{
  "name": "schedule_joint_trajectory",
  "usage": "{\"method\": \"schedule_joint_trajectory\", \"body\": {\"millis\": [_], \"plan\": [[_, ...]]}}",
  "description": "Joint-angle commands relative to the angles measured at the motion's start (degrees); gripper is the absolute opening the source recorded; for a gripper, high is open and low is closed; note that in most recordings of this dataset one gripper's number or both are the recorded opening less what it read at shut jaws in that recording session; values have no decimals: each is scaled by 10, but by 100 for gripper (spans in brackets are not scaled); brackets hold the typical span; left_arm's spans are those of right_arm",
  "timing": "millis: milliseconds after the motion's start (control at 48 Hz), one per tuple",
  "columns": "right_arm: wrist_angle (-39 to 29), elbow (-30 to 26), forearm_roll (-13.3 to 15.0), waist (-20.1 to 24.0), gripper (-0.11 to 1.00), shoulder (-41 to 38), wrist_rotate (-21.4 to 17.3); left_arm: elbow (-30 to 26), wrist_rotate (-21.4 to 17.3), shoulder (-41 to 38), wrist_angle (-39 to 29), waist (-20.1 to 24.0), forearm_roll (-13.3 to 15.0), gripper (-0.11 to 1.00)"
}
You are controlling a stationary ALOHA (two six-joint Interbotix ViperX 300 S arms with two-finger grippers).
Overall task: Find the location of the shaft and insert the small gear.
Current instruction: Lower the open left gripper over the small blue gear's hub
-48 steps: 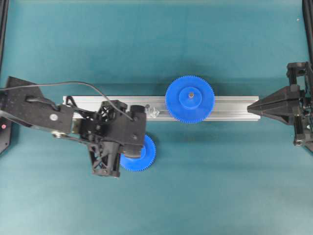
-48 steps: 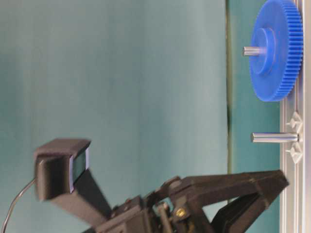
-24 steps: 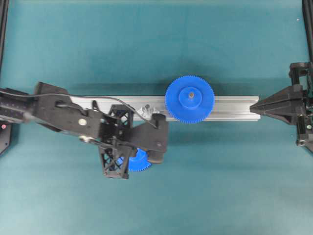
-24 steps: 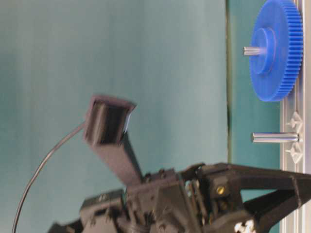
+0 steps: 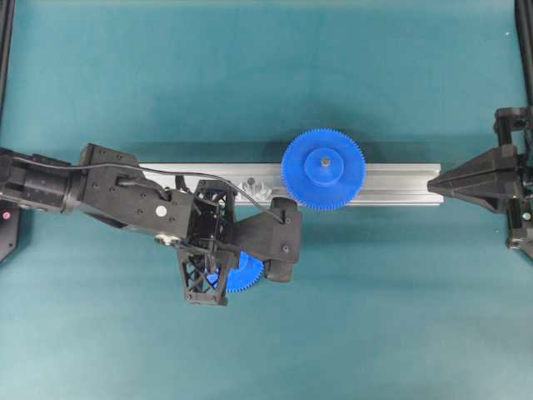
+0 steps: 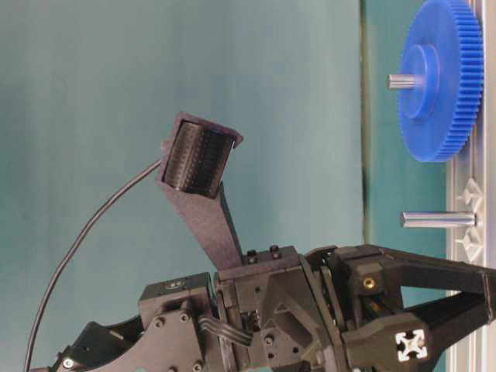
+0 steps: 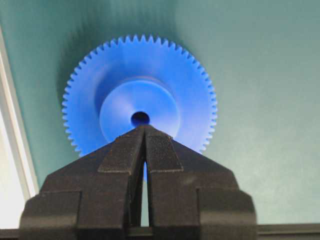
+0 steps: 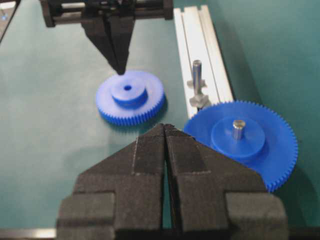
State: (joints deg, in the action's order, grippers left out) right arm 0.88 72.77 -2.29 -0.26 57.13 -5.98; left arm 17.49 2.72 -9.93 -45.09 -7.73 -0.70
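The left gripper (image 7: 144, 131) has swung forward and tipped down over the last second, so its closed fingertips now hang just above the raised hub of the small blue plastic toothed gear (image 7: 140, 97). In the left wrist view the jaws are pressed together to a point right beside the gear's dark centre hole; they hold nothing. The right wrist view shows the same: the black tip poised over the hub, and whether it touches cannot be told.

The small gear lies flat on the teal bench (image 5: 250, 75), on the near side of the silvery aluminium rail (image 5: 391, 183), half hidden under the arm in the overhead view. The shaft (image 8: 197, 75), a short shiny metal pin on a clear faceted base, stands upright on the rail, bare, just left of the larger blue gear (image 5: 323, 169), which already sits on its own grey pin.

The right gripper (image 8: 165, 131) rests at the right end of the rail, also fully closed and empty.

The gear is not yet gripped. With its jaws shut, the left gripper would likely need to open around the hub, or the rim, before it can lift the gear to the shaft.
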Motion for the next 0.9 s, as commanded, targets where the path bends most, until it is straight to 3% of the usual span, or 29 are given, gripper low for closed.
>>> {"method": "schedule_joint_trajectory", "body": {"millis": [0, 312, 500, 604, 770, 874], "plan": [[6, -6, -2, -1, -1, -4, -11, -13, 0, 8, 1, -3, -1, -1], [6, -3, -2, -1, -1, -3, -26, -13, -3, 8, -18, -2, -1, -1], [6, -3, -1, -1, -1, -3, -27, -15, 1, 7, -15, -2, 0, 8], [6, -2, -2, -1, -1, -3, -27, -15, 3, 5, -16, -2, -1, 23], [6, -2, -1, -1, -1, -3, -27, -18, 13, 4, -6, -3, -1, 70], [6, -1, -2, -1, -1, -3, -27, -18, 12, 5, 8, -2, -1, 91]]}}
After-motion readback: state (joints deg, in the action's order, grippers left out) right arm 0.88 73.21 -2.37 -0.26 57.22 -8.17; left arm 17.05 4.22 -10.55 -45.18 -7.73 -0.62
